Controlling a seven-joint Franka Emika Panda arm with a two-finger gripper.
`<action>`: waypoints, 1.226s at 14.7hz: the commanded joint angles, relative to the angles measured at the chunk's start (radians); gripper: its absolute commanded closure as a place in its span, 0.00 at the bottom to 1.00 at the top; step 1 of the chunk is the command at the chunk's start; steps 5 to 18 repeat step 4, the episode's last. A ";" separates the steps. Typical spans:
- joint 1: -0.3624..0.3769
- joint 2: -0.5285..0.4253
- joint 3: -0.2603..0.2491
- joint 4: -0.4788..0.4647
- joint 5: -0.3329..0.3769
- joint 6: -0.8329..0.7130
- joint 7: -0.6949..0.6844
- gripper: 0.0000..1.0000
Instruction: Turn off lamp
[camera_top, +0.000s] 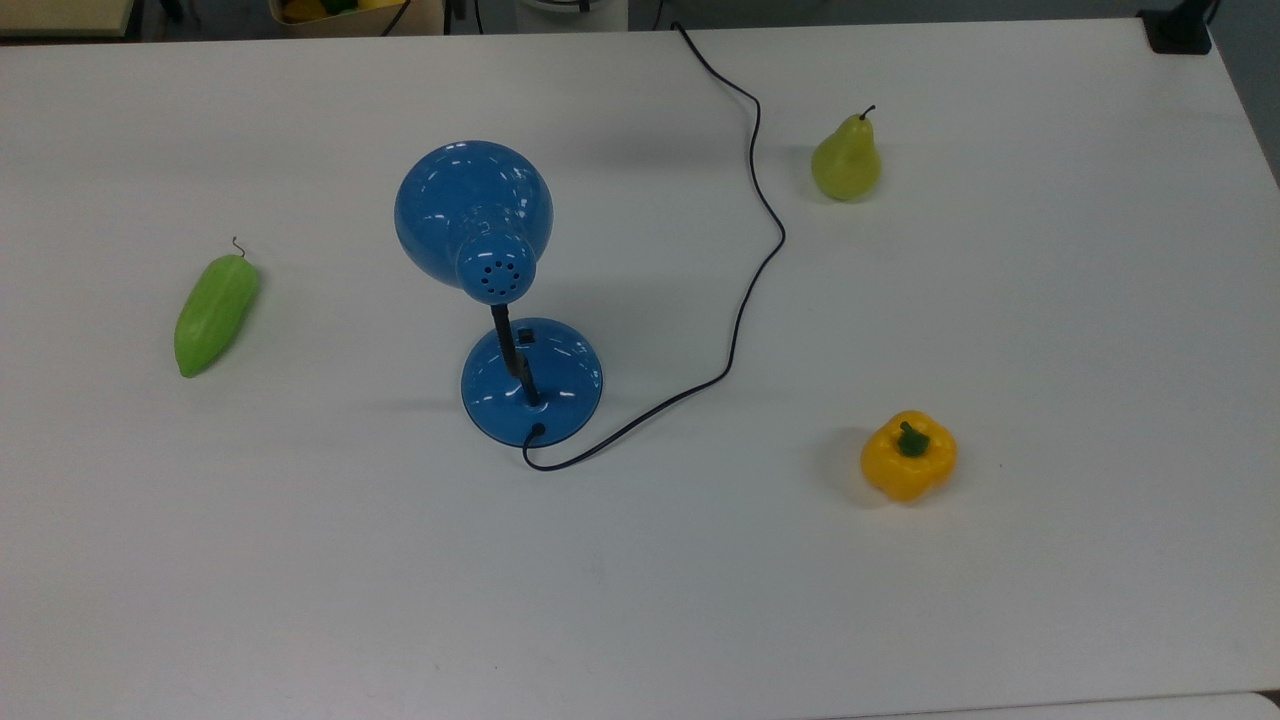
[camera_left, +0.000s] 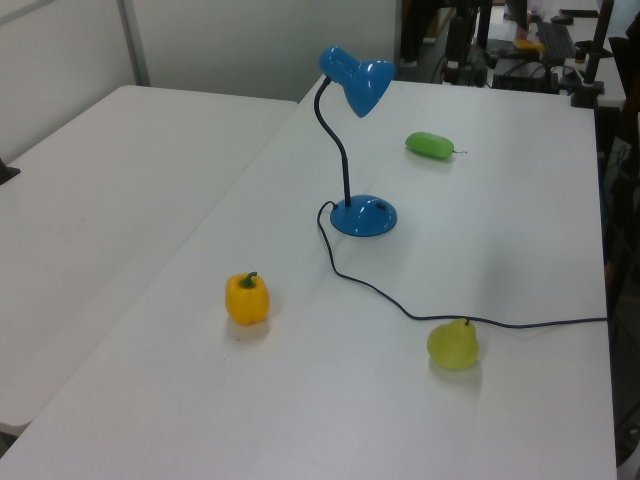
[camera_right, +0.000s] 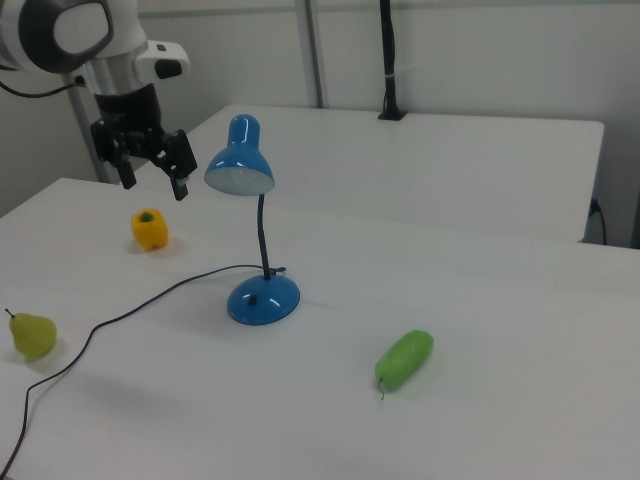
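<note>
The blue lamp stands mid-table, its dome shade leaning over a thin black neck and its round base carrying a small switch. I see no glow under the shade, and the base sits below it. The black cord snakes from the base to the table's far edge. My gripper hangs open in the air, high above the table, to the right view's left of the shade, holding nothing and apart from the lamp.
A green pod-shaped vegetable lies toward the top view's left. A green pear and a yellow bell pepper sit on the top view's right. A second white table adjoins this one.
</note>
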 joint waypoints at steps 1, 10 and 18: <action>0.016 0.010 -0.027 0.018 0.001 0.012 -0.028 0.00; 0.018 0.013 -0.027 0.018 0.001 0.012 -0.022 0.00; 0.018 0.013 -0.027 0.018 0.001 0.012 -0.022 0.00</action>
